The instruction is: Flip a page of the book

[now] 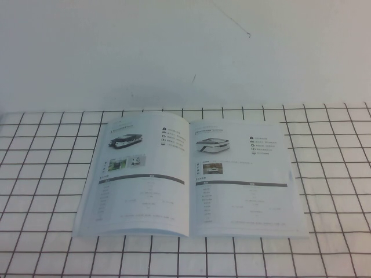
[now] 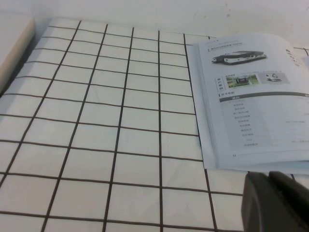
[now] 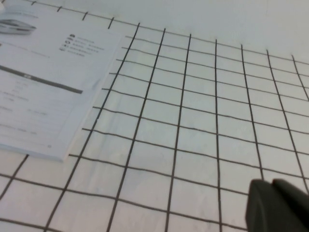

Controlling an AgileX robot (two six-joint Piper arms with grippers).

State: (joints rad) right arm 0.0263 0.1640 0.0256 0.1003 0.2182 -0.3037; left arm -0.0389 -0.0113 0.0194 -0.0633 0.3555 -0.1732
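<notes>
The book [image 1: 188, 174] lies open and flat on the grid-patterned table, showing two pages with product photos, small text and grey table bars. No page with a red-and-white checker shows in any view. Neither gripper shows in the high view. In the left wrist view my left gripper [image 2: 268, 175] is shut and empty, just off the near corner of the book's left page [image 2: 251, 106]. In the right wrist view my right gripper [image 3: 271, 182] is shut and empty over bare grid, well off to the side of the book's right page [image 3: 43, 87].
The table [image 1: 46, 174] has a white cover with black grid lines. A plain white wall [image 1: 174, 52] rises behind its far edge. A beige board edge [image 2: 14, 43] shows at the table's far left.
</notes>
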